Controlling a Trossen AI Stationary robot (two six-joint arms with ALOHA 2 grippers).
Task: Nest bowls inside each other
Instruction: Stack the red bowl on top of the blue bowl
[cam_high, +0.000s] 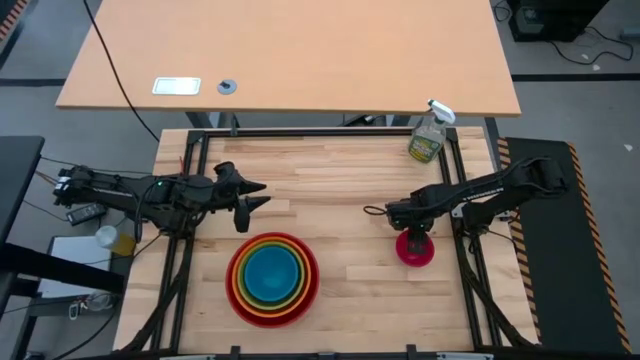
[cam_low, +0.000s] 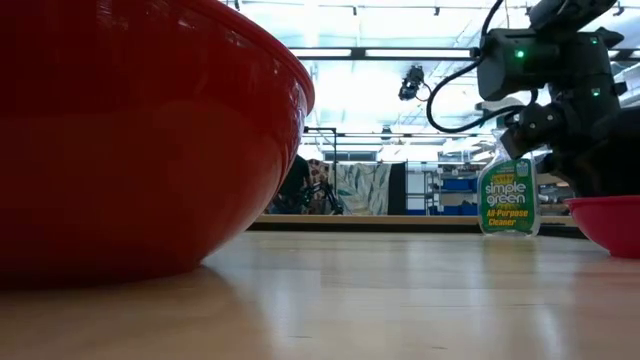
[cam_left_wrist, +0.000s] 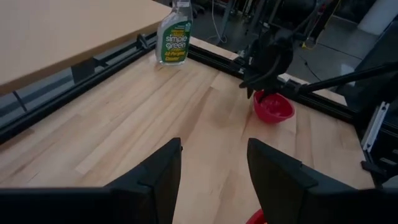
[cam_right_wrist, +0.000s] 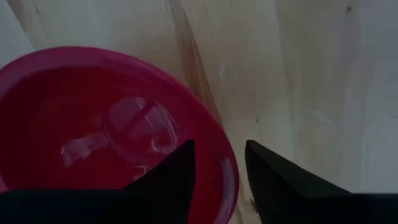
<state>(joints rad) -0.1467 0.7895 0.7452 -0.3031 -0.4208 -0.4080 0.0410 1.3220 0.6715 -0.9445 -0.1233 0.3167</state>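
Four bowls sit nested near the table's front: red outermost (cam_high: 312, 292), then orange, lime green, and blue (cam_high: 270, 275) innermost. The red one (cam_low: 130, 130) fills the low view's left. The small magenta-pink bowl (cam_high: 415, 254) stands alone on the wood at the right. My right gripper (cam_high: 417, 238) points down over it, open, one finger inside the bowl (cam_right_wrist: 93, 124) and one outside its rim. My left gripper (cam_high: 262, 194) hangs open in the air beyond the stack, nothing between its fingers (cam_left_wrist: 214, 162). My right gripper comes from above, pointing down, and straddles the pink bowl's rim (cam_right_wrist: 229, 177): one finger (cam_right_wrist: 168, 183) stands over the inside wall, the other (cam_right_wrist: 280, 183) outside. Whether either finger touches the rim I cannot tell. The bowl sits upright on the table.
A clear spray bottle (cam_high: 428, 135) stands at the table's far right corner. Black frame rails (cam_left_wrist: 205, 56) run along the table's far and side edges. Bare wood lies between the stack and the pink bowl.
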